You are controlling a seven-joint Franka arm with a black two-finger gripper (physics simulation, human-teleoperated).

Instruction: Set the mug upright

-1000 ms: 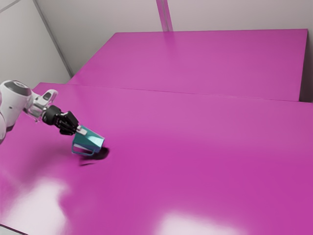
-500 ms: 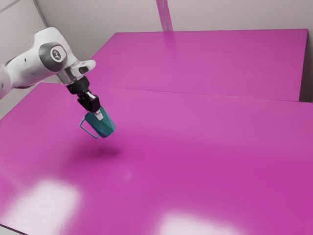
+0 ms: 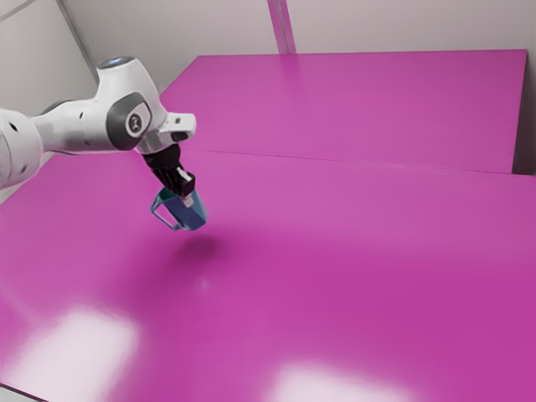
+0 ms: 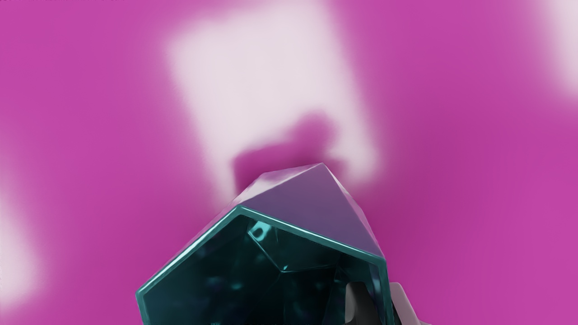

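A pale grey wall (image 3: 167, 33) spans the top of the exterior view. Below it we record a raised magenta surface (image 3: 360, 109) at upper right and a glossy magenta table (image 3: 352, 268) across the middle and lower frame, with white glare at lower left and bottom centre.

The white arm (image 3: 79, 134) enters at the exterior view's left. We find its black gripper (image 3: 187, 199) left of centre, pointing down and toward the exterior view's right, pinching the wall of the blue-green mug (image 3: 189, 216). The wrist view confirms the grip: one finger (image 4: 361, 304) inside the mug, the other (image 4: 403, 302) outside, the wall between them.

We note the mug raised above the table, left of centre, its shadow (image 3: 199, 246) beneath. It is tilted, with its mouth toward the upper left, its base toward the lower right, and its handle (image 3: 163, 219) on the exterior view's left side.
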